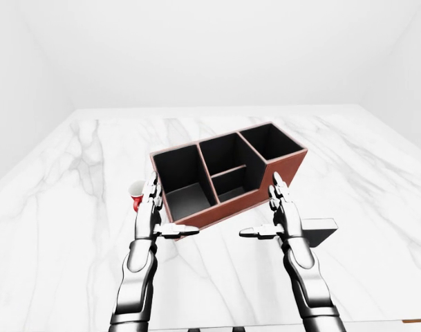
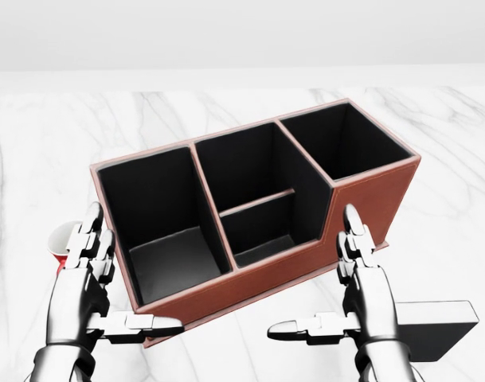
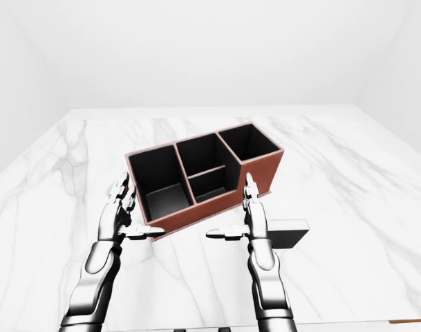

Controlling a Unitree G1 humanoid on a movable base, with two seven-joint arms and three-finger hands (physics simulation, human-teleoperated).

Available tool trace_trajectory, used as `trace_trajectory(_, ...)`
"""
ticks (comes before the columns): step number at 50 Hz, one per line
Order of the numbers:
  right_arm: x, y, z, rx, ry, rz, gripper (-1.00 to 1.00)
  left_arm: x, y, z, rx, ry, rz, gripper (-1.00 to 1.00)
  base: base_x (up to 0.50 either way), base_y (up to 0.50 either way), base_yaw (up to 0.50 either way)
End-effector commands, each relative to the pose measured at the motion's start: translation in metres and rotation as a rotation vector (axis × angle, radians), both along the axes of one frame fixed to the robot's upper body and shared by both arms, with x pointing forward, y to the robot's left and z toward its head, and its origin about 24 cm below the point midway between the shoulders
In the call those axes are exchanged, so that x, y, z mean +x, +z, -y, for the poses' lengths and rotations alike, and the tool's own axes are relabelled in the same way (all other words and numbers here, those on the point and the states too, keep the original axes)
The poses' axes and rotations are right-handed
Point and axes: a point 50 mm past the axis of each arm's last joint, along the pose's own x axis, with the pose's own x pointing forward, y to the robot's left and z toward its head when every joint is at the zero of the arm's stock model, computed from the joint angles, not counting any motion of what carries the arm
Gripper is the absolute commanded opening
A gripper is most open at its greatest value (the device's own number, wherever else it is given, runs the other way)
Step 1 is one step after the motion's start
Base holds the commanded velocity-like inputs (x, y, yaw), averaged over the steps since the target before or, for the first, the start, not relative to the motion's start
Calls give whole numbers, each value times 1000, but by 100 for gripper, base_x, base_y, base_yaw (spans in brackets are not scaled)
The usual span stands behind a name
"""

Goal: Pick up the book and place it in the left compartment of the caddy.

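Book (image 2: 433,328) lies just right of the right hand (image 2: 350,274) — fingers spread, empty.

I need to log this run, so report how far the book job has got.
Done: nothing yet. The book lies on the marble table, beside the right hand, ungrasped. In hand: both hands are open and empty, the left hand near the red mug. Left: grasp the book, lift it, and set it in the caddy's left compartment, which is empty.
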Motion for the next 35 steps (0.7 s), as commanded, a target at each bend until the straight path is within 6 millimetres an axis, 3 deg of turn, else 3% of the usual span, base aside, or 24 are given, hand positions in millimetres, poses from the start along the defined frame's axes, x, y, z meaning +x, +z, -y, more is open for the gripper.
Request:
trace_trajectory(1,4,-4,-2,-11,5,-17,100,1,-1,-1,0,4,1,100,0,0,0)
trace_trajectory(6,9,-8,-7,-29,10,-30,100,1,1,-3,-2,8,2,100,0,0,0)
trace_trajectory(13,22,-33,-24,-110,46,-120,100,1,6,-7,-10,19,7,100,0,0,0)
trace_trajectory(14,6,30,-3,-120,60,52,100,1,6,-8,-11,19,6,100,0,0,0)
trace_trajectory(15,3,52,9,-136,88,138,100,0,8,-8,-13,16,7,100,0,0,0)
trace_trajectory(35,-6,90,20,-456,261,228,100,-1,10,-10,-23,-6,2,100,0,0,0)
